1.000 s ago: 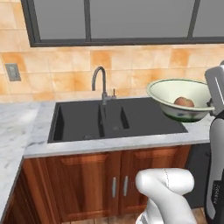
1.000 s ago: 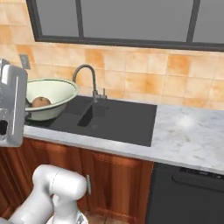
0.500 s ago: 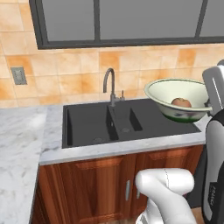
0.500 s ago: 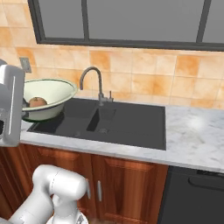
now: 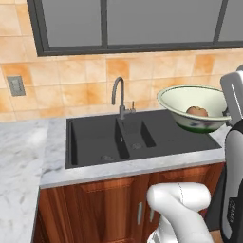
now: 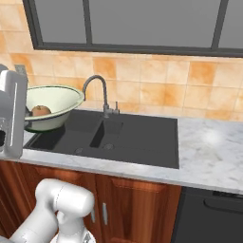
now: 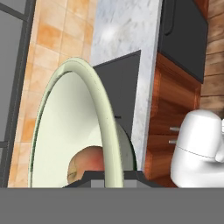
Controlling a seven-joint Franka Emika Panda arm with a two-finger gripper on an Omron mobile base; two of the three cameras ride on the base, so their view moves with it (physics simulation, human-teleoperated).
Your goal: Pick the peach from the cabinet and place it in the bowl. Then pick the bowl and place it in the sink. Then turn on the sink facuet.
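Second step in hand: bowl (image 5: 192, 110) carried aloft by its rim, gripper (image 7: 107, 174) clamped on it, peach (image 5: 197, 112) inside, above the sink's (image 5: 137, 137) right edge. Next: bowl to be lowered into a basin.

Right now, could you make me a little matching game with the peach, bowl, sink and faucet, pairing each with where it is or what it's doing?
Things:
1. peach
2. bowl
3. sink
4. faucet

Places or states:
A. set into the marble counter, two black basins
B. held up in the air, beside the sink
C. lying inside the bowl
D. standing at the back of the sink, before the tiled wall

Pairs: 1-C, 2-B, 3-A, 4-D
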